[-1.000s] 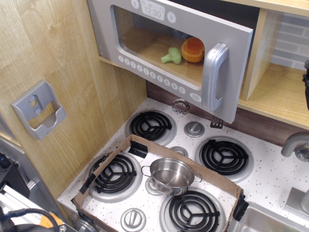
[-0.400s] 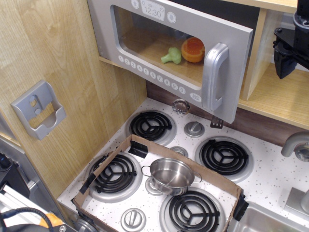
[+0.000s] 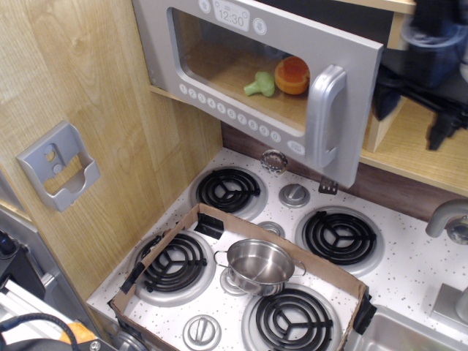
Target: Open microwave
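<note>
The grey microwave [image 3: 241,55] fills the upper middle of the view. Its windowed door stands slightly ajar, with the right edge swung out from the cabinet. The silver bar handle [image 3: 324,117] is on the door's right side. The clock display [image 3: 231,14] and a row of white buttons [image 3: 232,113] show on the door. A green toy [image 3: 259,84] and an orange toy [image 3: 292,75] lie inside. My gripper [image 3: 413,113] is a dark, motion-blurred shape just right of the door's edge. Its fingers [image 3: 385,95] are spread apart, hold nothing and do not touch the handle.
Below is a white speckled stovetop [image 3: 409,270] with black coil burners. A cardboard tray [image 3: 164,245] holds a steel pot [image 3: 259,265]. A wooden shelf [image 3: 420,146] is behind the gripper. A grey holder [image 3: 58,167] hangs on the left wall, and a faucet [image 3: 446,218] is at right.
My gripper has come in from the right edge and moved left, close to the door's right edge. The door and the pot have not moved.
</note>
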Action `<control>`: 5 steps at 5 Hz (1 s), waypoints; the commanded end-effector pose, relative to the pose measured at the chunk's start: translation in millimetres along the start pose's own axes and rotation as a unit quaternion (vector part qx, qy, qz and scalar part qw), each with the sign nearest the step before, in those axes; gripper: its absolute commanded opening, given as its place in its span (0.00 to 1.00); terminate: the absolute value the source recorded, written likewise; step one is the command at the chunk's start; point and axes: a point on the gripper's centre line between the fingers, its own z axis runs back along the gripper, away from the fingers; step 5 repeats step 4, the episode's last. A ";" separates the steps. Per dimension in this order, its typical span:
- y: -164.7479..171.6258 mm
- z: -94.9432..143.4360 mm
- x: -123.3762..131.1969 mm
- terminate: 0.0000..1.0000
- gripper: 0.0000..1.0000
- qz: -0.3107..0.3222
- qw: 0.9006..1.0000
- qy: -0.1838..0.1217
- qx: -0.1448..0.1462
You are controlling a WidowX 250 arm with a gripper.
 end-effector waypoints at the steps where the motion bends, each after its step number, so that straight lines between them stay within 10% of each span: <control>1: 41.4 21.7 -38.3 0.00 1.00 0.045 0.999 -0.018 -0.002; 3: 65.1 32.9 -113.8 0.00 1.00 0.119 0.993 -0.010 -0.002; 4: 81.0 35.4 -135.2 1.00 1.00 0.123 0.992 -0.011 -0.003; 5: 81.0 35.4 -135.2 1.00 1.00 0.123 0.992 -0.011 -0.003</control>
